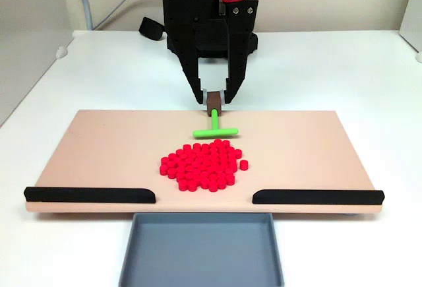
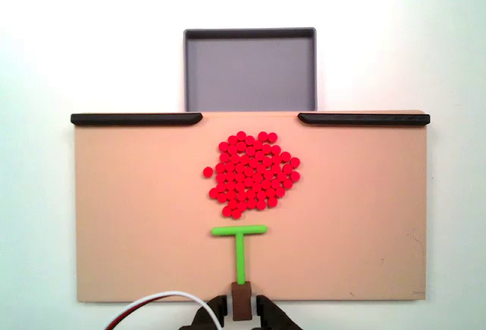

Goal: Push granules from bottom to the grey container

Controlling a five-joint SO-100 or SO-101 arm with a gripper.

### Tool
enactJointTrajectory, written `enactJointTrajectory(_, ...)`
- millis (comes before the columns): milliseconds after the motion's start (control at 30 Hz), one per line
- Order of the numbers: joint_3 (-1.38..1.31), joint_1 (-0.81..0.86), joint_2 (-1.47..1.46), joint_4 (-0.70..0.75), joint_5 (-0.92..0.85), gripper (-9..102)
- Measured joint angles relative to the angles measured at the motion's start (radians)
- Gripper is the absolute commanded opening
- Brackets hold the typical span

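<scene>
The granules [image 1: 203,165] [image 2: 252,174] lie as a tight red cluster in the middle of a tan board [image 1: 99,148] [image 2: 129,216]. In both fixed views a green T-shaped pusher [image 1: 215,128] [image 2: 240,250] stands just behind the cluster, its crossbar a short gap away from the pellets. My gripper [image 1: 214,99] [image 2: 241,307] is shut on the brown block at the end of the pusher's stem. The grey container [image 1: 198,254] [image 2: 249,68] sits empty against the board's edge on the far side of the cluster from the pusher.
Two black strips [image 1: 89,194] [image 1: 316,196] line the board's edge by the tray, and the gap between them faces it. A black round part [image 1: 150,28] and cables lie behind the arm. White table surrounds the board.
</scene>
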Motion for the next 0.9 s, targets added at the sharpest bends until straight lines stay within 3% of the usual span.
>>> enactJointTrajectory(900,0.011,0.037,-0.041,-0.063,-0.015,0)
